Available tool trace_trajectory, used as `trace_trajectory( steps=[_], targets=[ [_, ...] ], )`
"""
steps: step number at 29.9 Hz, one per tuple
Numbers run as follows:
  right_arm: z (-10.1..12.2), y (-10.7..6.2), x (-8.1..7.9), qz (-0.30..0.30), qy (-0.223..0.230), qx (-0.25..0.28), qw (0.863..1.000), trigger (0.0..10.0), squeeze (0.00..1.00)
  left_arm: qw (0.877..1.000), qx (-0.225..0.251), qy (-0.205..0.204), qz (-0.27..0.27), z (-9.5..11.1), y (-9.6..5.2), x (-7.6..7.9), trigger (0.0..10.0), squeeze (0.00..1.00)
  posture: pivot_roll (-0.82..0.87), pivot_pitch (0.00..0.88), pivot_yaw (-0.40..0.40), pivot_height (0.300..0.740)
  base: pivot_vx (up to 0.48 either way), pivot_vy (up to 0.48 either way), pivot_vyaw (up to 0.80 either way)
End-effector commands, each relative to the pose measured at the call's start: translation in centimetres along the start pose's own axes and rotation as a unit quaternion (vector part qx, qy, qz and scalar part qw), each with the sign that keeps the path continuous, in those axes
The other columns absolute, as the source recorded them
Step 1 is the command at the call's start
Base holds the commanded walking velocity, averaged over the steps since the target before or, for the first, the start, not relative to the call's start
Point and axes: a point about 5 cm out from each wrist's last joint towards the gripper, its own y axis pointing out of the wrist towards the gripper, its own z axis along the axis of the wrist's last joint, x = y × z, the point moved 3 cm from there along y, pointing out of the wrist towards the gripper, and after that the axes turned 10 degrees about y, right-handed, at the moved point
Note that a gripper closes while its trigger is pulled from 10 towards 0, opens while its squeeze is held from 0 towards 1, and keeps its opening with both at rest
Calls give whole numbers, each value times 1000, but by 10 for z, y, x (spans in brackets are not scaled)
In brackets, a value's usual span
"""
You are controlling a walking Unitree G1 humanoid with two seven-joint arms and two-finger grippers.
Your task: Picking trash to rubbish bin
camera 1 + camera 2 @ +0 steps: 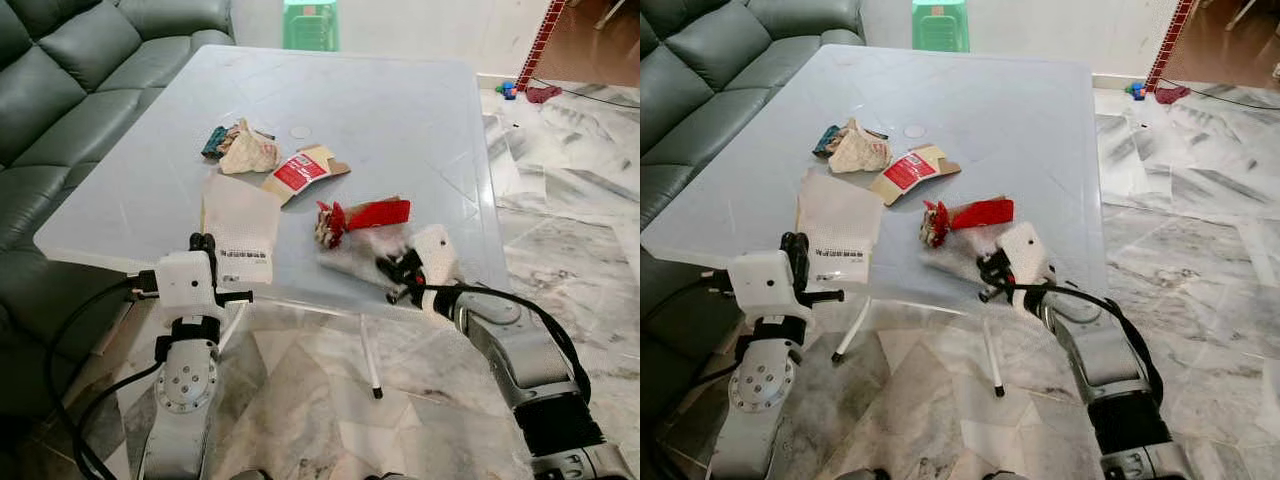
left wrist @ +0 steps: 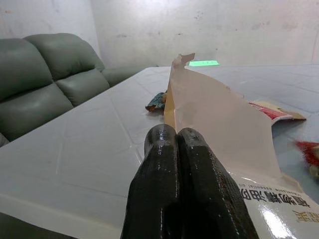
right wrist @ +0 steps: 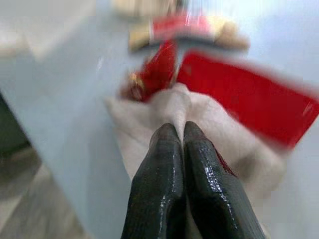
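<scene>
Trash lies on a pale square table (image 1: pixel 400 110). My left gripper (image 1: pixel 203 243) is at the front left edge, shut on the left edge of a white paper bag (image 1: pixel 242 222) with printed Chinese lettering. In the left wrist view that bag (image 2: pixel 219 119) rises up just past my gripper (image 2: pixel 175 130). My right gripper (image 1: pixel 393 272) is at the front right edge, shut on a white tissue (image 1: pixel 358 252) that bunches at its tips (image 3: pixel 178 127). A red wrapper (image 1: pixel 366 214) lies just beyond the tissue. A red-and-tan carton (image 1: pixel 303 171) and a crumpled paper wad (image 1: pixel 245 152) lie further back.
A dark green sofa (image 1: pixel 60 110) runs along the table's left side. A green plastic stool (image 1: pixel 310 25) stands beyond the far edge. Marble floor (image 1: pixel 570 200) spreads to the right, with a cable and small items (image 1: pixel 540 93) at the far right. Thin table legs (image 1: pixel 368 360) show below the front edge.
</scene>
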Motion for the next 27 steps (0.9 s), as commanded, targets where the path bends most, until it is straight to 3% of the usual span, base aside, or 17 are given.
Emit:
trace_trajectory(
  steps=[1, 7, 13, 16, 23, 24, 26, 27],
  targets=[
    [30, -1, 0, -6, -4, 65, 998, 0, 0, 1000, -2, -2, -4, -1, 2, 1, 0, 0, -31, 105, 3, 740, 0, 0, 0],
    [59, -4, 3, -46, -4, 140, 989, 0, 0, 1000, -3, -19, -7, 1, 6, 3, 0, 0, -29, 96, 10, 740, 0, 0, 0],
    [74, -10, 5, -77, -12, 183, 980, 0, 0, 1000, 1, -28, -9, 4, 12, 2, 0, 0, -27, 80, 19, 740, 0, 0, 0],
    [78, -13, 6, -92, -12, 199, 976, 0, 0, 1000, 2, -30, -9, 5, 16, 3, 1686, 0, -26, 70, 28, 740, 0, 0, 0],
    [82, -20, 14, -144, -23, 221, 964, 0, 0, 998, 10, -57, -17, 13, 27, 3, 1020, 0, -30, 60, 45, 740, 0, 0, 0],
    [81, -20, 15, -150, -23, 218, 964, 3686, 0, 998, 9, -62, -22, 13, 28, 4, 1255, 0, -31, 57, 51, 740, 0, 0, 0],
    [79, -20, 15, -154, -21, 215, 964, 10000, 0, 997, 8, -67, -28, 13, 30, 5, 1020, 0, -31, 57, 55, 740, 0, 0, 0],
    [77, -20, 15, -156, -16, 212, 964, 10000, 0, 997, 8, -69, -29, 14, 31, 6, 1098, 0, -31, 56, 57, 740, 0, 0, 0]
  ],
)
